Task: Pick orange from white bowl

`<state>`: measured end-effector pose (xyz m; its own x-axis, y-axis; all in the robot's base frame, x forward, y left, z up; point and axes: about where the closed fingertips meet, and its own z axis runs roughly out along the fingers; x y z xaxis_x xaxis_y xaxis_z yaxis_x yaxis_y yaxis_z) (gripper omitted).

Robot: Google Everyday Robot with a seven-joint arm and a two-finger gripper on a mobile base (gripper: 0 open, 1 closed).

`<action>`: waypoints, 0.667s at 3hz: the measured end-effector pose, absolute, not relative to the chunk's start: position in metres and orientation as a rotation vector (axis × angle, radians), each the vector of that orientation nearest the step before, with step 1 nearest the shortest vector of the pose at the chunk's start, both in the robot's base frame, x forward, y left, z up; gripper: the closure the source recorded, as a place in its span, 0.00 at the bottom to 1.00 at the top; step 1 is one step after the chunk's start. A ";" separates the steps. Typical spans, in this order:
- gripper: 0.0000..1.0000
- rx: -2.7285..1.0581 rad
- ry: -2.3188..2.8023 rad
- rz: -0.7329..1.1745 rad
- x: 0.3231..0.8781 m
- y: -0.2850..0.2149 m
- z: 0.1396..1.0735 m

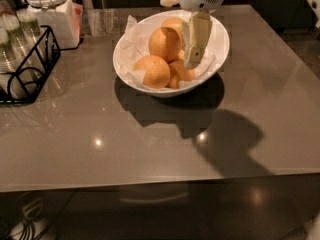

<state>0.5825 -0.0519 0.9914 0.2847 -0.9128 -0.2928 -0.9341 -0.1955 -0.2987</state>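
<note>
We note gripper (194, 54) hanging inside white bowl (218, 31), toward 3 o'clock of centre; it is open and empty. Orange (164, 43) near bowl centre, just beside gripper at its 9 o'clock. We judge it firm, fairly heavy, smooth, roll-prone: grasp across widest middle.

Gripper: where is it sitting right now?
Camera view, upper middle: the gripper hangs over the right half of the white bowl, close beside the orange, toward the far edge of the table.

Orange (164, 43) in white bowl (222, 46) beside gripper (194, 55)
</note>
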 end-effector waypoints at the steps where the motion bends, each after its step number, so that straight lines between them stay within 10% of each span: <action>1: 0.00 -2.199 1.616 0.057 0.612 -0.054 0.989; 2: 0.00 -2.170 1.598 0.037 0.621 -0.051 0.995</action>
